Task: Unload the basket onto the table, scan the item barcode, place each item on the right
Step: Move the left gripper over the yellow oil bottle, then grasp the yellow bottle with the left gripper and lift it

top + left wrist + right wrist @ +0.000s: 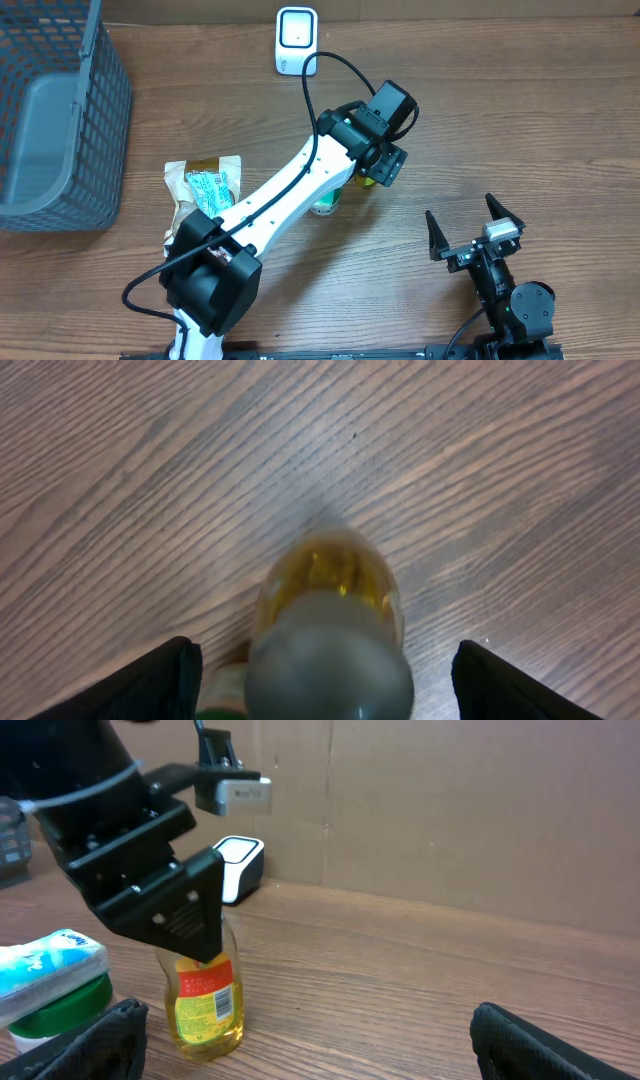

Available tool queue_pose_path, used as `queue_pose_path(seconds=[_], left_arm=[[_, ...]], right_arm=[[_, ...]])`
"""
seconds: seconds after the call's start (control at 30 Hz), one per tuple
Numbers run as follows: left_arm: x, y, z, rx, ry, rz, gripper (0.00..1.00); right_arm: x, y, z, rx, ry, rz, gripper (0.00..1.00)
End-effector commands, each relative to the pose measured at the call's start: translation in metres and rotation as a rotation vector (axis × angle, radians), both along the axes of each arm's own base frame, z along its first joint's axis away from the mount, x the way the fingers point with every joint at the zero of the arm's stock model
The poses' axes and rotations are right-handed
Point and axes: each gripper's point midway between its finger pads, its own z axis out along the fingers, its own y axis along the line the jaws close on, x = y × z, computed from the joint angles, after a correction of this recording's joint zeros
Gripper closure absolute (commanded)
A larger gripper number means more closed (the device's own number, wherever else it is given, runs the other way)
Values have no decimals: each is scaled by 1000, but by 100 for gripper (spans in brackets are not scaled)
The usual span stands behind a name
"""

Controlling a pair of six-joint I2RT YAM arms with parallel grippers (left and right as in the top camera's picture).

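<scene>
A yellow bottle (pixel 366 181) of amber liquid stands upright on the wooden table, its red and yellow label and barcode showing in the right wrist view (pixel 206 1004). My left gripper (pixel 378 158) hangs directly over it, open. In the left wrist view the grey cap (pixel 330 670) sits between the two black fingers (pixel 160 685) with a gap on each side. The white barcode scanner (pixel 296 40) stands at the table's far edge, also seen behind the bottle (pixel 240 866). My right gripper (pixel 458 206) rests open and empty near the front right.
A grey mesh basket (pixel 60 110) fills the far left corner. A snack bag (pixel 205 185) lies beside the left arm's base. A white container with a green lid (pixel 325 205) stands just left of the bottle. A cardboard wall backs the table.
</scene>
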Motion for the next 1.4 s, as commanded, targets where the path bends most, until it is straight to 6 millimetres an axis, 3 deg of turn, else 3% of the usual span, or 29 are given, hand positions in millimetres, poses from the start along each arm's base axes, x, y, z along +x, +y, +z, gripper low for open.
queue_pose_path(seconds=[0.0, 0.03, 0.13, 0.23, 0.33, 0.5, 0.6, 0.8, 1.0, 1.13, 1.23, 1.37], left_arm=[[2, -5, -22, 21, 29, -16, 20], [2, -6, -23, 20, 28, -16, 20], [3, -6, -25, 21, 28, -15, 38], [4, -7, -24, 17, 23, -15, 42], [7, -4, -24, 29, 13, -7, 55], [10, -6, -9, 4, -14, -5, 61], [15, -6, 14, -41, -46, 1, 65], [15, 3, 80, -256, -46, -15, 74], [-4, 28, 158, -641, 80, -136, 75], [-23, 55, 198, -892, 181, -275, 74], [-33, 79, 213, -1023, 239, -323, 73], [-38, 104, 208, -1041, 279, -273, 74]], right_arm=[[0, -2, -2, 3, -2, -8, 0], [0, -2, -2, 3, -2, -8, 0], [0, -2, -2, 3, -2, -8, 0], [0, -2, -2, 3, -2, -8, 0], [0, -2, -2, 3, -2, -8, 0], [0, -2, -2, 3, -2, -9, 0], [0, -2, -2, 3, -2, -8, 0], [0, -2, -2, 3, -2, -8, 0], [0, -2, -2, 3, -2, -8, 0], [0, -2, -2, 3, -2, -8, 0], [0, -2, -2, 3, -2, -8, 0], [0, -2, -2, 3, -2, -8, 0]])
